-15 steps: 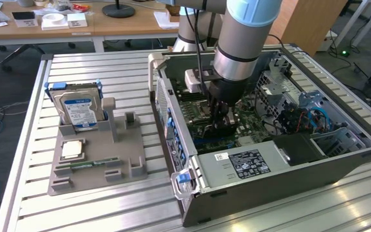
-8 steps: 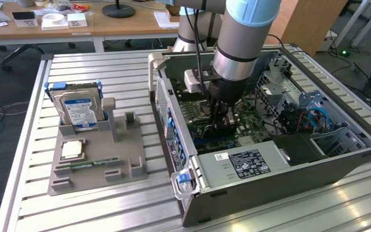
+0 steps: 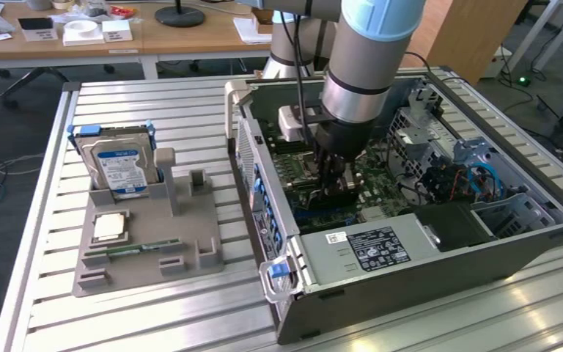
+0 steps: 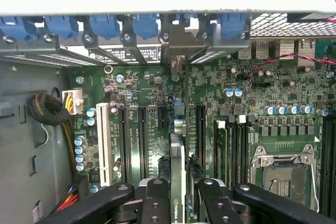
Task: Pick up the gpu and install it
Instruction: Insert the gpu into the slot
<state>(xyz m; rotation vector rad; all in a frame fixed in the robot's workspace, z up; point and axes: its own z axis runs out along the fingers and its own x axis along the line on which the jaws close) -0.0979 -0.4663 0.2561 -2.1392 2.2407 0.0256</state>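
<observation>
Slatted aluminium table (image 3: 144, 110), office desks behind; an open computer case (image 3: 409, 293) lies on its side on it, with a grey plastic tray (image 3: 144, 271) beside it on the exterior view's left. Tray holds a silver hard drive (image 3: 120, 165) standing upright and a small green memory stick (image 3: 130, 251) lying flat. Arm reaches down into the case. Gripper (image 4: 181, 198) is closed narrowly on the gpu (image 4: 177, 156), black fingers (image 4: 156, 200) pressing either face. Card seen edge-on: thin, flat, dark strip with a pale edge, standing upright between the long black slots of the green motherboard (image 4: 147, 93). Judgement on progress: pickup done, card carried inside the case and lined up along a slot, its far end pointing at the metal rear wall under the row of blue plastic latches (image 4: 144, 24). Cannot tell whether the card edge is seated in the slot or only resting over it; release not yet done. Board surface is busy: small shiny cylindrical capacitors, one white slot (image 4: 103, 135), a square metal-framed processor socket (image 4: 283, 177)
</observation>
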